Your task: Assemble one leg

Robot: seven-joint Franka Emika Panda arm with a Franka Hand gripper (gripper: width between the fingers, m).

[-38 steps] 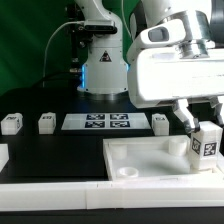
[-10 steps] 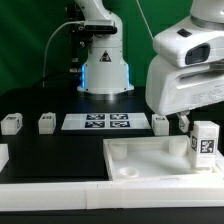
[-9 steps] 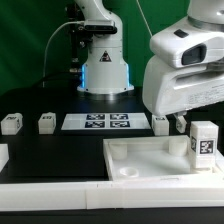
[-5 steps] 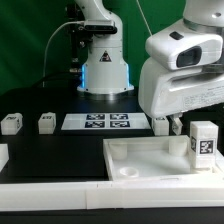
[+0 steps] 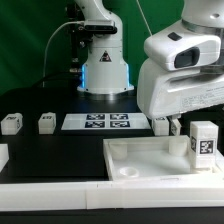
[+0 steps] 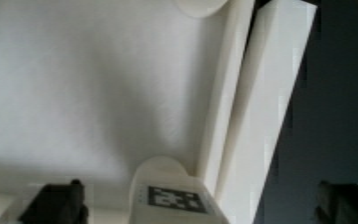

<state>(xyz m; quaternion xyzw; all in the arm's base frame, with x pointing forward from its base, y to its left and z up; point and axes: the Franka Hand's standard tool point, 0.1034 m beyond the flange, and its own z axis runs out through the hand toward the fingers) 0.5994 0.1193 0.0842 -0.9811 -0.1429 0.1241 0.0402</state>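
Looking down through the wrist view, found the gripper (image 6: 201, 204) spread wide, dark fingers (image 6: 53, 201) well apart and clamped on nothing. Caught the leg (image 6: 172, 190) poking up between them, tag on show, touching neither finger. Picked up that same leg (image 5: 205, 140) in the exterior view: upright at the tray's near corner on the exterior view's right, tag toward the camera, standing free.

Traced the tray (image 5: 150, 158) and its raised rim all round, with a round socket (image 5: 126, 172) dished into the near corner on the exterior view's left and bare white floor open across the middle. Followed that rim in the wrist view too, a straight edge with the dark table (image 5: 40, 100) just beyond.

Counted spare legs (image 5: 46, 123) in a row behind the tray, in line with the marker board (image 5: 97, 122). Had the nearest spare leg (image 5: 161, 123) sitting tight under the arm's white housing (image 5: 185, 75), little room there. Saw plenty of open black table behind that row, up to the robot base (image 5: 104, 70).

Checked against nearly four seconds back: found the fingers down either side of the leg then, housing low over that corner. Since sunk a little and drifted toward the exterior view's left, leaving the leg turned a little. Barely budged over the last half second.
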